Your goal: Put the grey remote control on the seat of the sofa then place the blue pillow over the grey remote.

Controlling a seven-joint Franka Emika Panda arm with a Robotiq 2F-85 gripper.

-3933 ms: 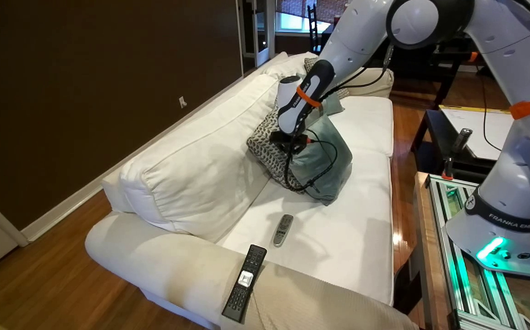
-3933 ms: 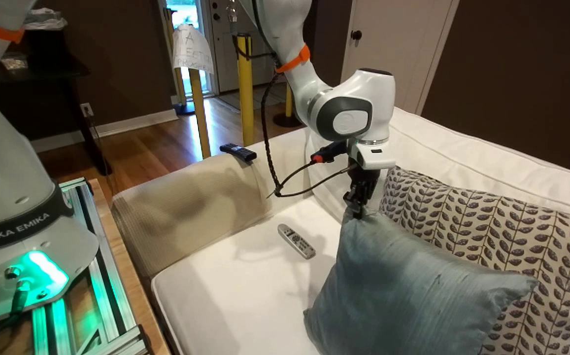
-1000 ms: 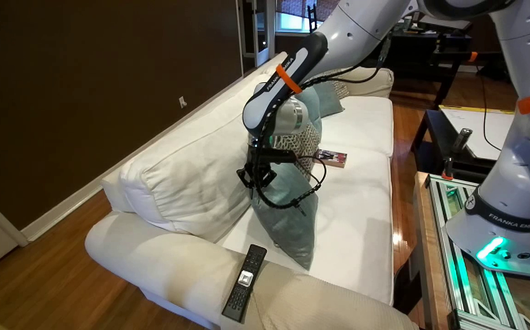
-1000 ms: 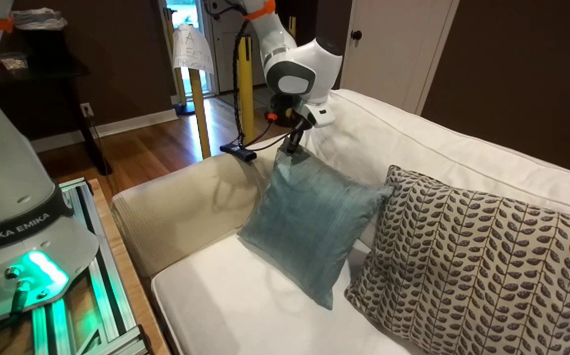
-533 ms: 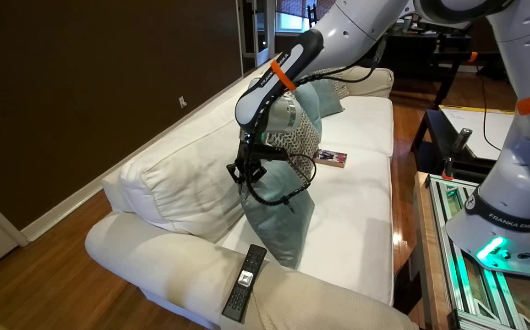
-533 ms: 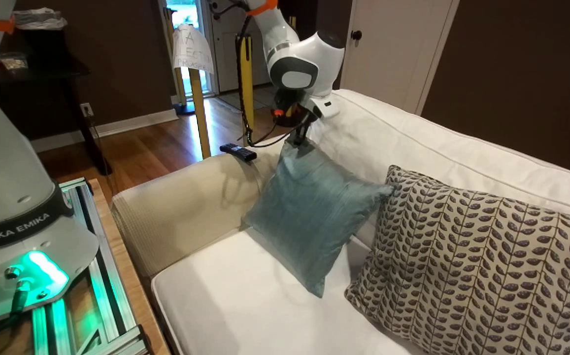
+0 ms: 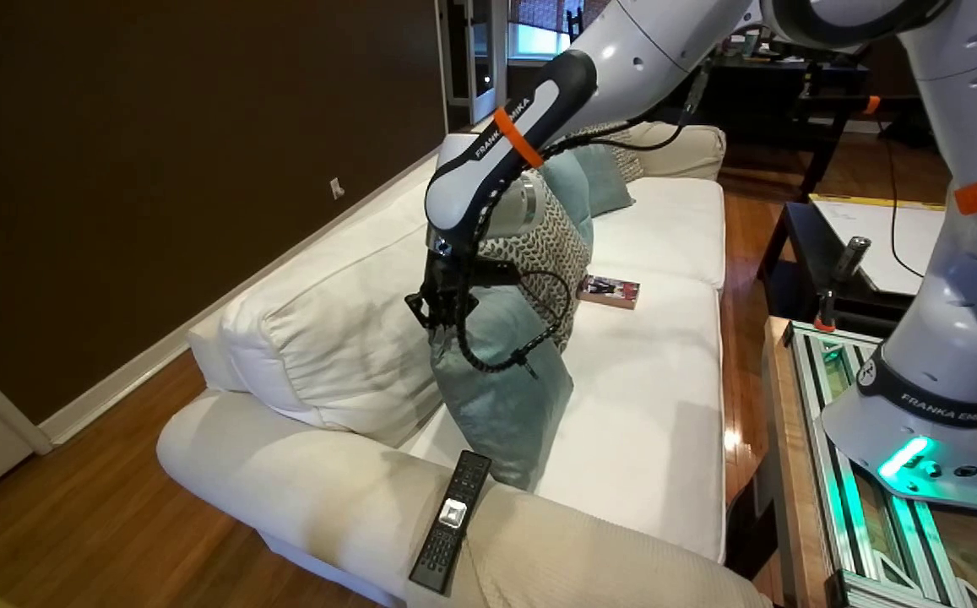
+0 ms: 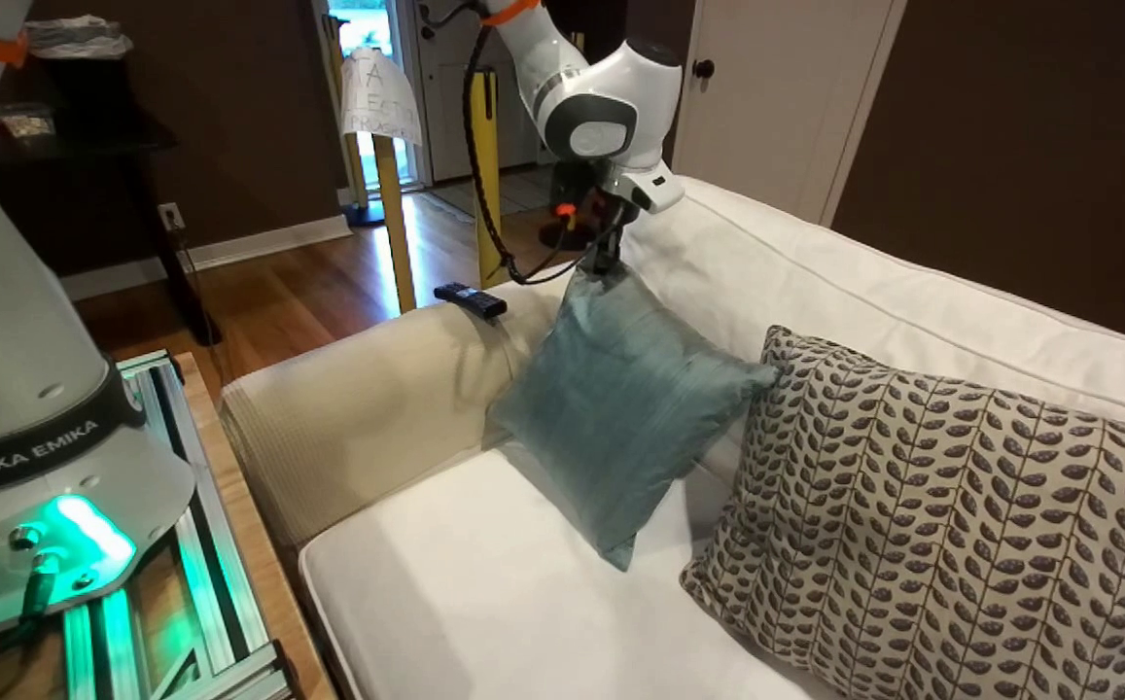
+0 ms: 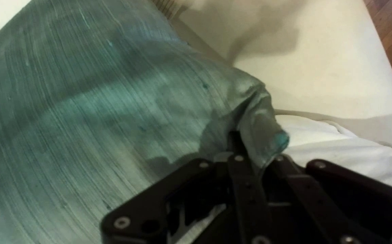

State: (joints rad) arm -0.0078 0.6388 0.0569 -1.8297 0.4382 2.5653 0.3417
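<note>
Task at the pillow stage, by my reading. Pincer point(image 9: 258, 156) closed on the upper corner of the blue pillow point(image 8: 620, 399); wrist view shows the cloth bunched in its bite. Pillow hangs tilted, a corner pointing down at the seat point(image 8: 484, 603) of the cream-white sofa point(image 7: 648, 388), near the armrest point(image 7: 302, 481) and close by the back cushion point(image 7: 353, 338). Whether that low corner touches the seat, cannot tell. Grey remote control: out of sight in every view. Likely on the seat, behind or beneath the pillow, so first half probably done; unconfirmed. Longer black remote point(image 7: 452, 519) lies on the armrest, not the one wanted. Leaf-patterned pillow point(image 8: 941, 515) leans farther along, uninvolved. Left to do: lay the pillow down over the remote's likely spot, release, withdraw.
</note>
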